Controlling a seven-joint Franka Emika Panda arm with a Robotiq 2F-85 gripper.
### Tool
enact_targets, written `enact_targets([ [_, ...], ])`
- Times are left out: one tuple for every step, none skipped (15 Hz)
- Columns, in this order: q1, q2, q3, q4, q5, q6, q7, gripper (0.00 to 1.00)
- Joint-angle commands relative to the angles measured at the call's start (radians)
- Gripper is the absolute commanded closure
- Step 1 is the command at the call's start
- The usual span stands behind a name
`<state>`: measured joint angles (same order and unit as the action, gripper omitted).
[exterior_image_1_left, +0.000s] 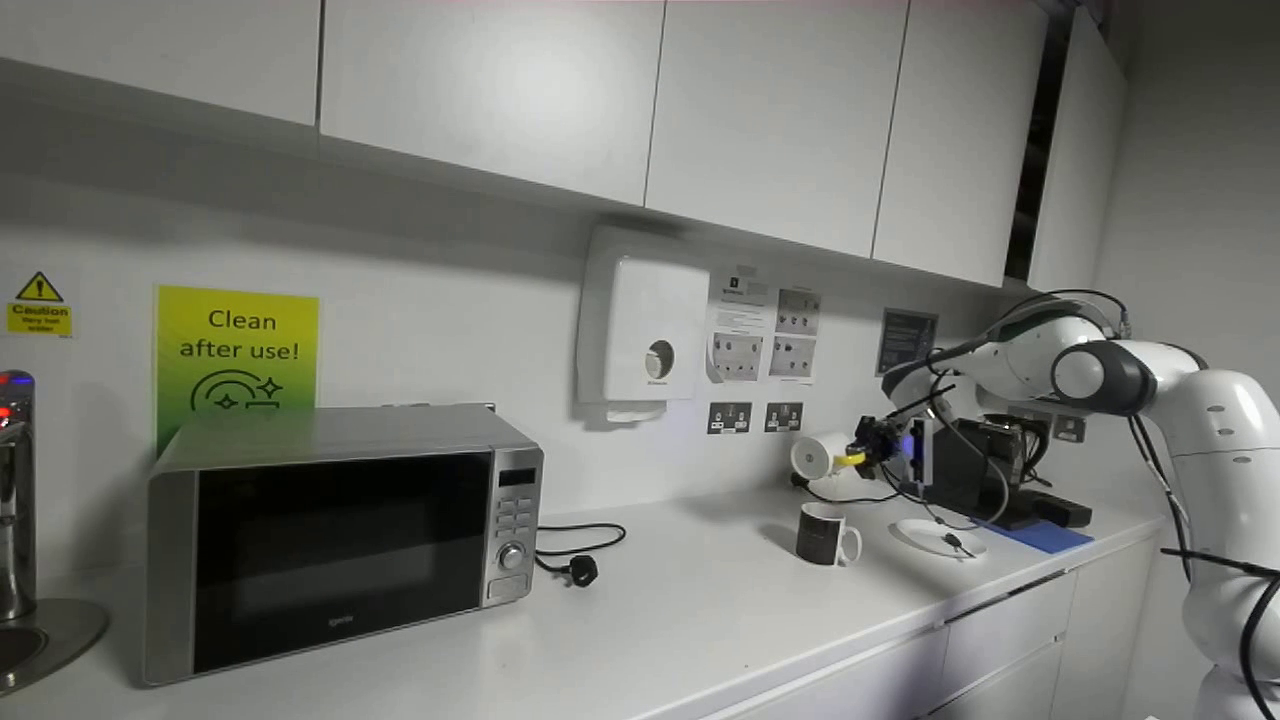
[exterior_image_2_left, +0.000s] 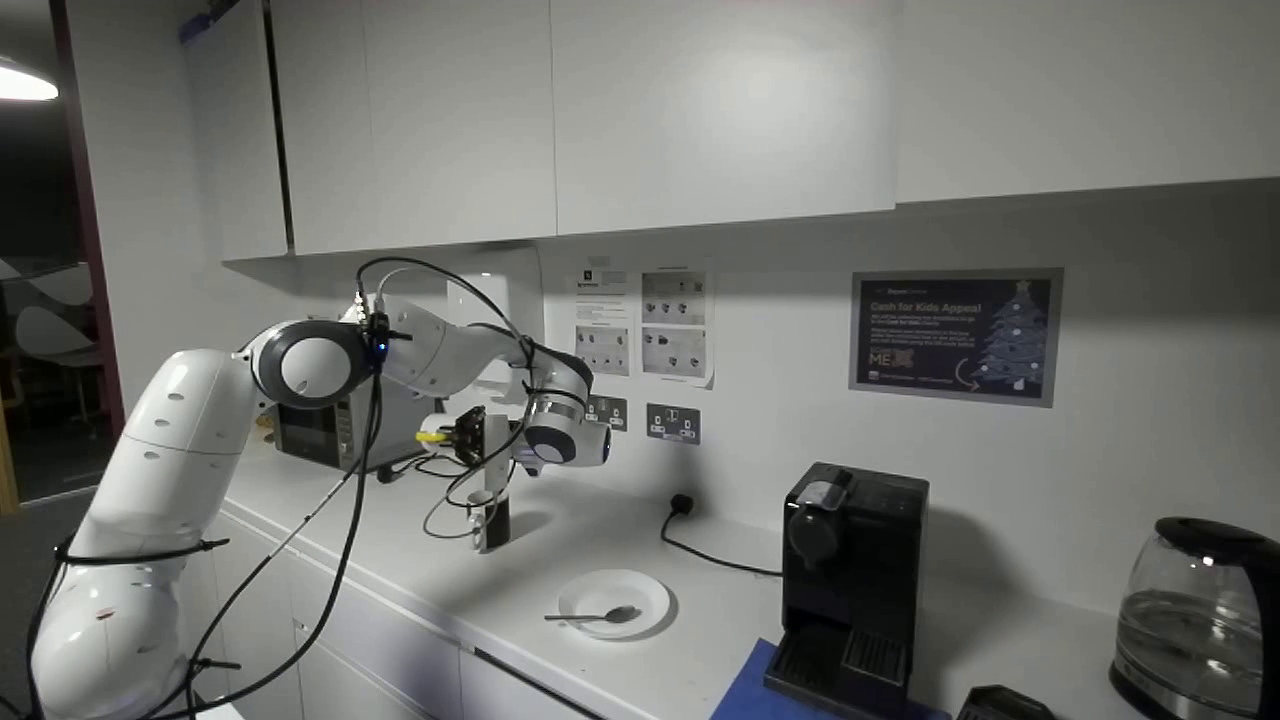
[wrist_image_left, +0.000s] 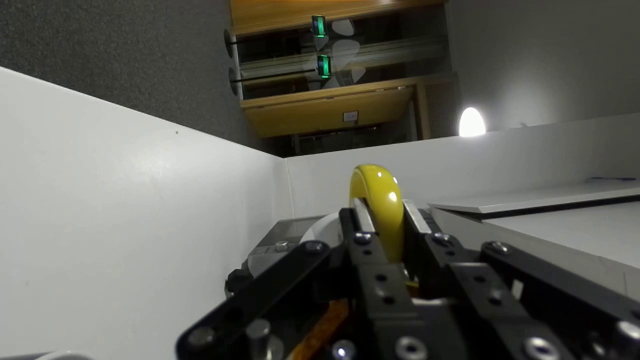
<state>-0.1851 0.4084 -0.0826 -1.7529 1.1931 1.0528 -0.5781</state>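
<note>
Because the gripper (wrist_image_left: 389, 216) has its jaws closed on the curved yellow handle (wrist_image_left: 382, 187), the white mug (exterior_image_1_left: 814, 457) is held above the smooth counter (exterior_image_1_left: 660, 590), tipped on its side. It looks like glazed ceramic, so probably stiff, fairly light, slick and breakable, and that thick, glossy curve seems the place to grip; a dark-sided cylindrical mug (exterior_image_1_left: 819, 538) stands upright on the counter nearby

A white counter (exterior_image_1_left: 640, 610) carries a microwave (exterior_image_1_left: 340, 560), upright mug (exterior_image_1_left: 819, 538), plate (exterior_image_2_left: 612, 588), blue mat (exterior_image_2_left: 745, 690) and glass kettle (exterior_image_2_left: 1190, 630).
</note>
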Motion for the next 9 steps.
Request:
enact_targets([
  [-0.020, 0.017, 0.000, 0.042, 0.039, -0.076, 0.002, 0.95],
  [-0.019, 0.017, 0.000, 0.042, 0.040, -0.076, 0.003, 0.95],
  [-0.019, 0.018, 0.000, 0.042, 0.041, -0.076, 0.003, 0.95],
  [-0.019, 0.018, 0.001, 0.042, 0.042, -0.077, 0.003, 0.95],
  [-0.019, 0.018, 0.001, 0.042, 0.043, -0.076, 0.003, 0.95],
  [-0.019, 0.019, 0.001, 0.043, 0.044, -0.077, 0.003, 0.95],
  [-0.020, 0.019, 0.001, 0.043, 0.046, -0.078, 0.003, 0.95],
  [-0.019, 0.019, 0.001, 0.044, 0.047, -0.077, 0.004, 0.95],
  [-0.019, 0.019, 0.001, 0.044, 0.048, -0.077, 0.005, 0.95],
])
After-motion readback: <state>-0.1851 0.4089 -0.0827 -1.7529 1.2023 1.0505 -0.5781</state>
